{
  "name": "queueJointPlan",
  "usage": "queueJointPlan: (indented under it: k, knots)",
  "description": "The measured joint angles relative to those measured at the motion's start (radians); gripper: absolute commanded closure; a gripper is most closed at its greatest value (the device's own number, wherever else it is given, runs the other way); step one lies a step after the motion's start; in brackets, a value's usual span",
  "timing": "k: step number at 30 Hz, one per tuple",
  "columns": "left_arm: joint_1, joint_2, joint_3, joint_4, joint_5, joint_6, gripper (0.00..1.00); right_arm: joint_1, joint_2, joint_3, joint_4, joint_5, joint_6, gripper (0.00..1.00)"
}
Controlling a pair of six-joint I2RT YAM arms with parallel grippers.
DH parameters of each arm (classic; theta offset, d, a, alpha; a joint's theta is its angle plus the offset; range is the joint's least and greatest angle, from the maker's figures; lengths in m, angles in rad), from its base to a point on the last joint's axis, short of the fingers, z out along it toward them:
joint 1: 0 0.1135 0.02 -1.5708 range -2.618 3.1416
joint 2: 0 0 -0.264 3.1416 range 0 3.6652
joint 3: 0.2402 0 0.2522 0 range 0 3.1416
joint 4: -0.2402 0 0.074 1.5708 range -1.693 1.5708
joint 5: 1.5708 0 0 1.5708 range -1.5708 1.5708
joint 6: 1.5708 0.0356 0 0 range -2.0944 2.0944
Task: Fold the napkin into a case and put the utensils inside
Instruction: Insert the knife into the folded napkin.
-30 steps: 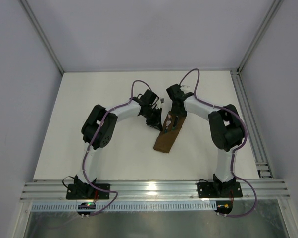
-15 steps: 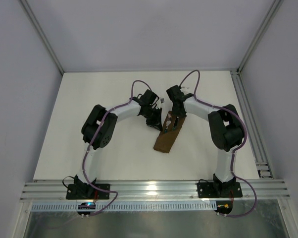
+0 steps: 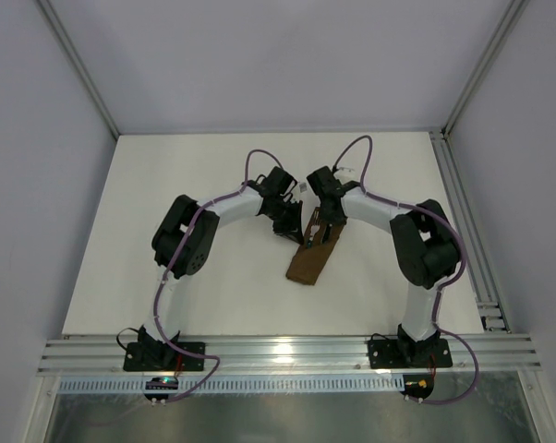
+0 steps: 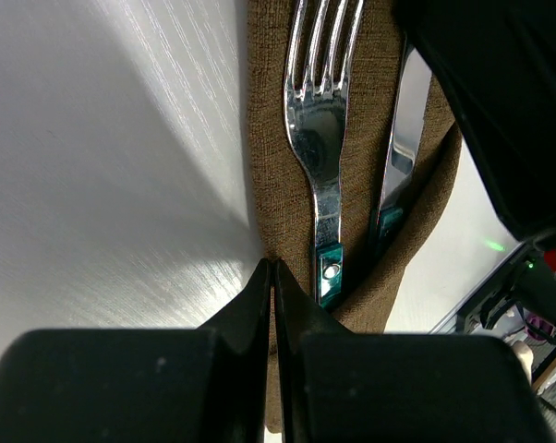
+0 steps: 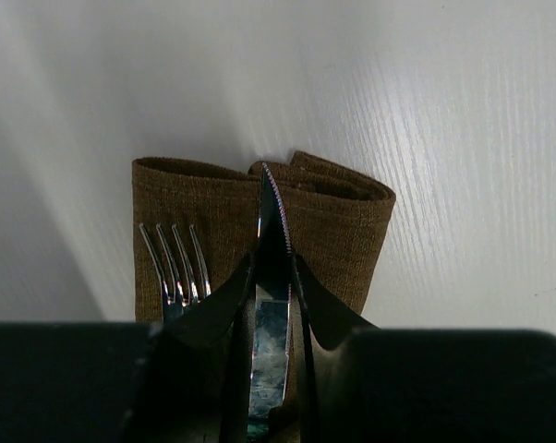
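Observation:
The dark brown case (image 3: 312, 260) lies slanted on the table between my two grippers. In the left wrist view, the fork (image 4: 322, 138) and the knife (image 4: 403, 138) lie side by side on the case (image 4: 269, 138), their teal handles tucked under its fold. My left gripper (image 4: 273, 266) is shut on the cloth edge beside the fork handle. My right gripper (image 5: 272, 263) is shut on the knife (image 5: 269, 221), blade pointing up over the case (image 5: 338, 231), with the fork (image 5: 176, 263) to its left. In the top view, the left gripper (image 3: 290, 227) is at the middle of the case's left edge and the right gripper is at its far end.
The right arm's dark body (image 4: 500, 92) fills the upper right of the left wrist view, close above the knife. A metal rail (image 3: 463, 212) runs along the table's right side. Both arm bases (image 3: 287, 355) stand at the near edge.
My right wrist has shifted a little toward the near edge over the case's far end, with the knife now in its grip. The left arm and the case have stayed put.

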Motion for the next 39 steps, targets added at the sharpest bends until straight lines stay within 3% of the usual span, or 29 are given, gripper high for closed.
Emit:
queueJointPlan:
  k: [15, 20, 24, 27, 30, 34, 39]
  knots:
    - [0.000, 0.000, 0.000, -0.003, 0.013, -0.017, 1.00, 0.038, -0.067, -0.092, 0.006, 0.018, 0.079, 0.87]
    - [0.000, 0.000, 0.000, -0.003, 0.016, -0.016, 1.00, 0.039, -0.071, -0.095, 0.006, 0.018, 0.082, 0.63]
    - [0.000, -0.001, 0.000, -0.002, 0.014, -0.013, 0.96, 0.043, -0.086, -0.089, -0.016, 0.016, 0.050, 0.52]
    - [0.000, -0.005, 0.000, -0.004, 0.011, -0.004, 0.91, 0.033, -0.144, -0.092, -0.023, -0.004, 0.015, 0.51]
    - [0.000, -0.015, 0.002, -0.011, -0.004, 0.019, 0.86, -0.020, -0.274, -0.168, 0.037, -0.079, -0.003, 0.51]
    - [0.000, -0.022, 0.034, -0.043, -0.030, 0.053, 0.83, -0.180, -0.435, -0.338, 0.122, -0.209, -0.013, 0.54]
    - [0.000, -0.035, 0.080, -0.089, -0.058, 0.108, 0.82, -0.294, -0.419, -0.427, 0.205, -0.391, -0.046, 0.56]
